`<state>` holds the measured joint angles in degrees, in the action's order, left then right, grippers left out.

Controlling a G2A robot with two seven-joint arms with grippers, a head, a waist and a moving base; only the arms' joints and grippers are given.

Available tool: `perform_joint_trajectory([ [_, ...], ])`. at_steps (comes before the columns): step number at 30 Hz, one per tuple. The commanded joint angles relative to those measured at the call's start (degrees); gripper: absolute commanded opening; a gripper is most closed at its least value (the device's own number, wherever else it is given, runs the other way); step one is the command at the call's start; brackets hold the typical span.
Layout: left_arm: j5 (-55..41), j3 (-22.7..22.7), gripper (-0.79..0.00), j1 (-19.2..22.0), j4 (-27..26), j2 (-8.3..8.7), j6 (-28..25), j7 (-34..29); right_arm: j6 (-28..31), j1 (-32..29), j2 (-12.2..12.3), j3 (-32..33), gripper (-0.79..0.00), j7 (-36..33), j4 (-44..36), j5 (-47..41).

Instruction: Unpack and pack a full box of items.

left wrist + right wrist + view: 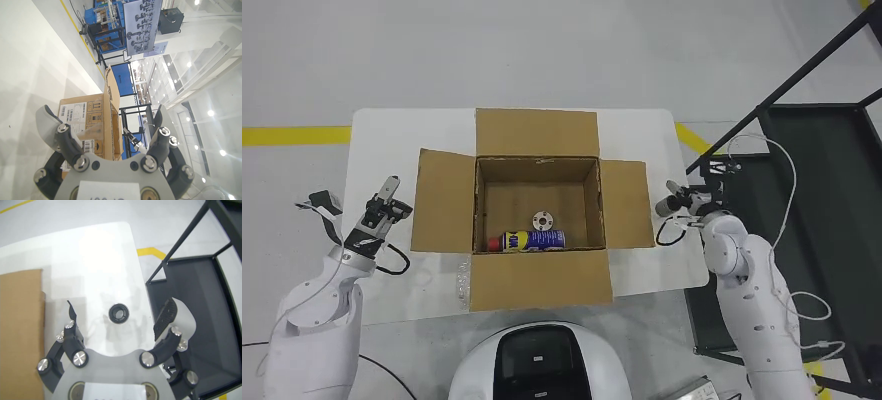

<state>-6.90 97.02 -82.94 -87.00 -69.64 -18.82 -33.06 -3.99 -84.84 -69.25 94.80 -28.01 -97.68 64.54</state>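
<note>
Open cardboard box (538, 132) sits mid white table (382, 140), all four flaps folded out. Inside on the box floor: a blue-yellow spray can (532, 240) with a red cap, lying on its side along the near wall, and a small round metal disc with a centre hole (541, 218) just behind it, not touching. Left gripper (394, 196) is just off the box's left flap, over the table, fingers spread apart and holding nothing. In its wrist view the left gripper (103, 109) faces the labelled outer side of the box (94, 106). Right gripper (666, 200) is just beside the right flap, near the table's right edge. In the right wrist view the right gripper (119, 302) has its fingers wide apart and empty, with a small grey cylinder with a black open top standing on the table (98, 256) below the gap, untouched. Black metal rack (822, 180) stands right of the table. A clear plastic item (462, 278) lies on the table by the near-left box corner; can't tell what it is.
</note>
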Motion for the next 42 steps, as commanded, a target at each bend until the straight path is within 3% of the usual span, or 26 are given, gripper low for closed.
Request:
perform_joint_trajectory([
  [1,0.0,0.0,0.000,0.0,0.0,0.00,0.0,0.0,1.3,-0.1,0.2,-0.2,0.000,-1.3,-3.9,2.2],
  [9,0.0,0.0,0.000,0.0,0.0,0.00,0.0,0.0,12.4,1.2,0.5,-6.7,0.000,-5.7,-15.5,5.7],
  [15,0.0,0.0,0.000,0.0,0.0,0.00,0.0,0.0,24.1,6.3,0.6,-15.2,0.000,-11.6,-15.2,5.8],
  [24,0.0,0.0,0.000,0.0,0.0,0.00,0.0,0.0,25.1,13.6,-0.5,-25.9,0.000,-16.7,-7.1,4.5],
  [42,0.0,0.0,0.000,0.0,0.0,0.00,0.0,0.0,25.1,13.6,-0.5,-25.9,0.000,-16.7,-7.1,4.5],
])
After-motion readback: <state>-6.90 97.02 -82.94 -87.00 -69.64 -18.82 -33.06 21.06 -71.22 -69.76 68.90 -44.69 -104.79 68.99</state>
